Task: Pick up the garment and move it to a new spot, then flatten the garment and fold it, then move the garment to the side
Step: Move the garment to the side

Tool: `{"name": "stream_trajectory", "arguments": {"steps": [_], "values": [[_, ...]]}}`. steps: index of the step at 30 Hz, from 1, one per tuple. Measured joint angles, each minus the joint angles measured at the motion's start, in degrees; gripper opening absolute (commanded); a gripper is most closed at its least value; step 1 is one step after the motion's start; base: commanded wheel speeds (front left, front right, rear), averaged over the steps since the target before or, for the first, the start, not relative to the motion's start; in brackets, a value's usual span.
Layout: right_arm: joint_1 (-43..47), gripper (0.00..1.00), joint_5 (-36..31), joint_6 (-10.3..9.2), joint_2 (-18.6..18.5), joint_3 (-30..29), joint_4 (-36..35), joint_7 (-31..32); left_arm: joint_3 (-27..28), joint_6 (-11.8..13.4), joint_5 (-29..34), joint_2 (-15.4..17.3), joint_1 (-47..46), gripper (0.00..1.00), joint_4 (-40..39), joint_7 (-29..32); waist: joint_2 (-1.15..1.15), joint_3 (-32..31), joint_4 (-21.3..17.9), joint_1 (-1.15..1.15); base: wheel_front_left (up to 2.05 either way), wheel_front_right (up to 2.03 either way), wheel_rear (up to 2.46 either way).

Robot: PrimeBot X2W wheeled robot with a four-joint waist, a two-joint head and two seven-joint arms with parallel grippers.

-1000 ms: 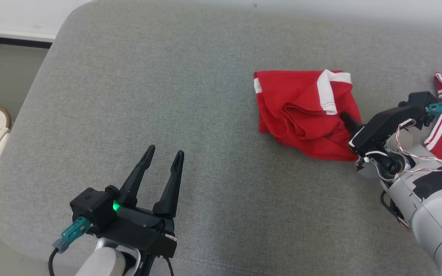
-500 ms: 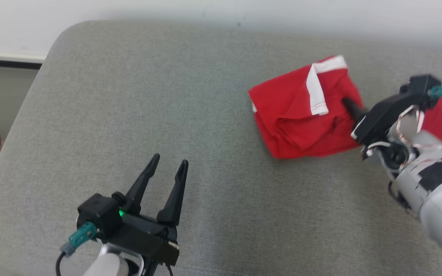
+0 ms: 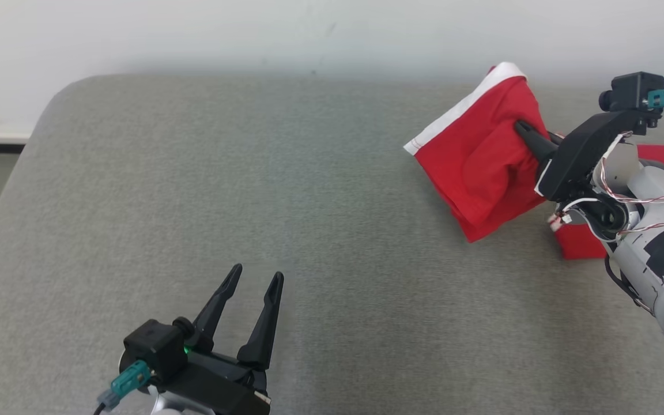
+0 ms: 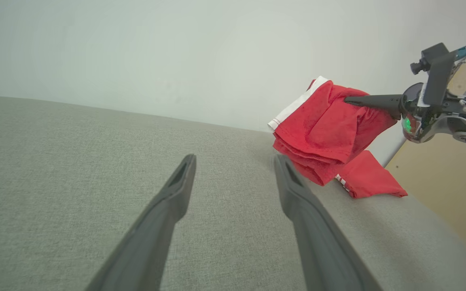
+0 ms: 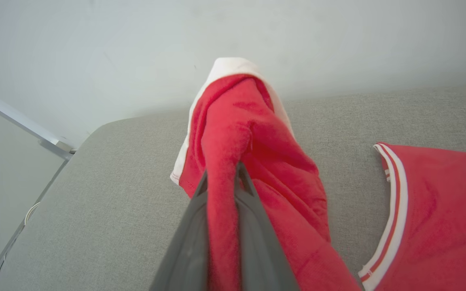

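Garment (image 3: 476, 167), red with a white band, hangs bunched from the right pincer (image 3: 521, 125), whose two fingers are clamped on a fold of it. The cloth drapes below and ahead of the tips, over the grey cushion (image 3: 251, 173). A striped red piece (image 5: 439, 202) lies flat on the cushion under that pincer's wrist. The left pincer (image 3: 256, 272) hovers well apart from the garment, fingers spread.

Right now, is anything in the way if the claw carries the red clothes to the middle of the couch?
Nothing visible is. The right claw holds the red garment up; the open left claw sits low at the front of the grey cushion.
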Motion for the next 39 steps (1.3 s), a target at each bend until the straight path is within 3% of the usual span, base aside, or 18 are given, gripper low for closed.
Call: {"name": "stream_trajectory", "arguments": {"steps": [13,28,39], "values": [[3.2,0.0,7.7,-0.01,-1.8,-5.0,-6.4,0.5,-0.1,0.4,0.0,0.6,1.2,1.0,-2.9,0.1,0.0,0.1,-4.9,0.0,0.0,0.0,0.0],[2.6,0.0,10.5,0.0,-1.7,-7.9,-6.4,-0.3,0.5,0.4,1.2,2.0,-1.6,1.0,-5.0,1.6,0.0,6.5,-4.1,0.01,0.0,0.0,0.0],[2.6,0.0,11.2,0.0,-4.3,-9.9,-4.7,-1.6,2.2,0.9,1.2,3.7,-1.6,1.0,-5.6,1.6,0.0,9.1,-4.4,0.02,0.0,0.0,0.0]]}}
